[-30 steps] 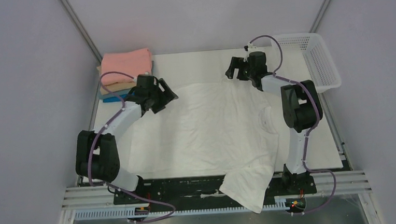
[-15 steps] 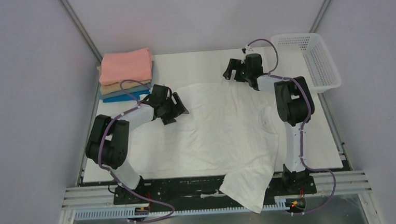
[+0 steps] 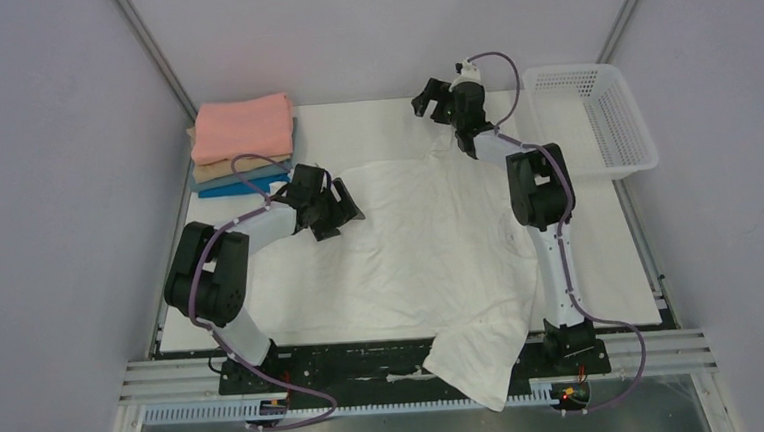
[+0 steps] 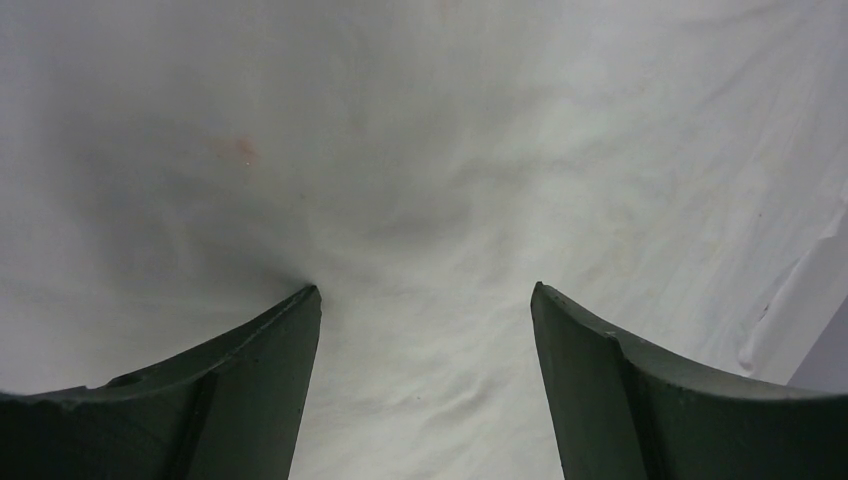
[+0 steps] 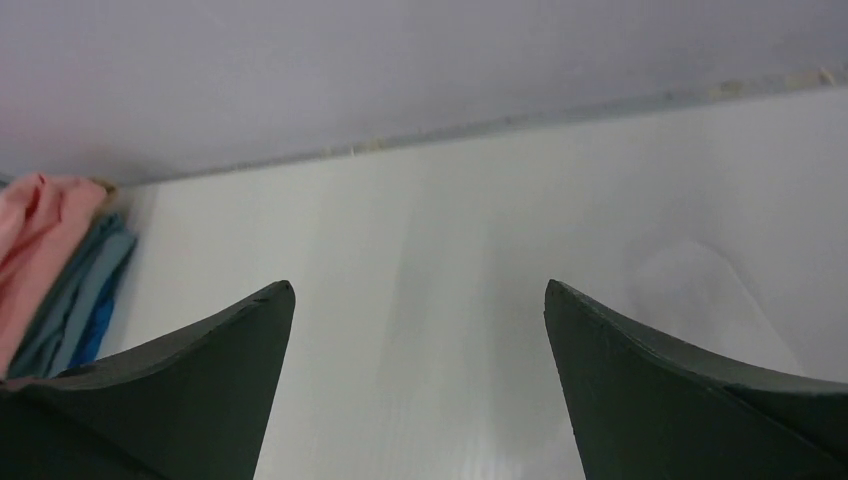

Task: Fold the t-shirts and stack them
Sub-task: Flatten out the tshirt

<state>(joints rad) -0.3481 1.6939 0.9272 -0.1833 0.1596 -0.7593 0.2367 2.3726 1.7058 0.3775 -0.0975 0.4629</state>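
A plain white t-shirt [image 3: 420, 244] lies spread over the table, one sleeve [image 3: 477, 362] hanging off the near edge. Folded t-shirts are stacked at the back left: salmon pink [image 3: 242, 127] on top, tan [image 3: 223, 170] and bright blue [image 3: 228, 189] below. My left gripper [image 3: 344, 214] is open, low over the white shirt's left part. In the left wrist view the left gripper [image 4: 425, 295] has its tips on the white cloth [image 4: 450, 150], which puckers at the left one. My right gripper [image 3: 428, 99] is open and empty, raised past the shirt's far edge. In the right wrist view the right gripper [image 5: 420, 290] has bare table between its tips.
A white mesh basket [image 3: 600, 112] stands at the back right. Lavender walls close in the table on three sides. The right wrist view shows the stack [image 5: 50, 250] at the far left and a corner of white cloth [image 5: 700, 290] at the right.
My left gripper moved from beside the stack rightward onto the white shirt, then held still. My right gripper swung back and to the left, away from the shirt's far edge.
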